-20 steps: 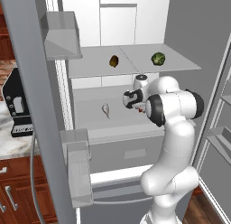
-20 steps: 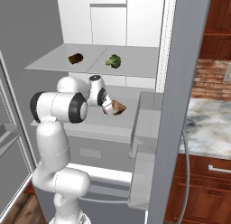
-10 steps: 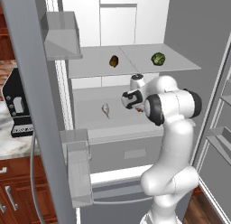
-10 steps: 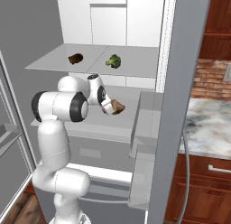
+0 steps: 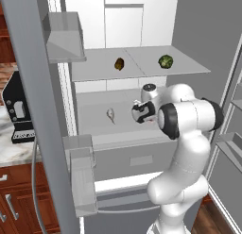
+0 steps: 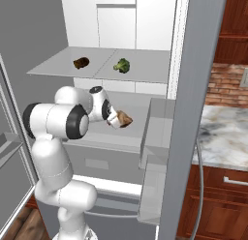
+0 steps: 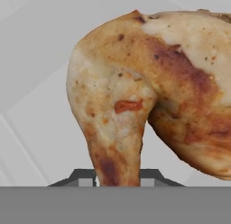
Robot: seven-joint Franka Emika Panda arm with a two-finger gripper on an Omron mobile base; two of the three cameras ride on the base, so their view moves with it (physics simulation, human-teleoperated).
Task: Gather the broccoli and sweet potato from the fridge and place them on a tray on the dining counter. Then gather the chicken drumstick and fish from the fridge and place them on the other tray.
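Gripper: two-finger gripper [image 6: 117, 121] is closing narrowly on the narrow bone end of the browned, roasted chicken drumstick [image 7: 149, 87], which is sitting between the two dark fingertips [image 7: 83, 177] in the hand view.
Drumstick: it is held inside the open fridge, above the grey lower shelf [image 6: 138, 125].
Fish: small pale grey fish [image 5: 111, 115] is lying on that lower shelf, left of the gripper in the left base view.
Upper shelf: dark brown oval sweet potato [image 5: 119, 63] and green broccoli floret [image 5: 165, 61] are resting apart on it.
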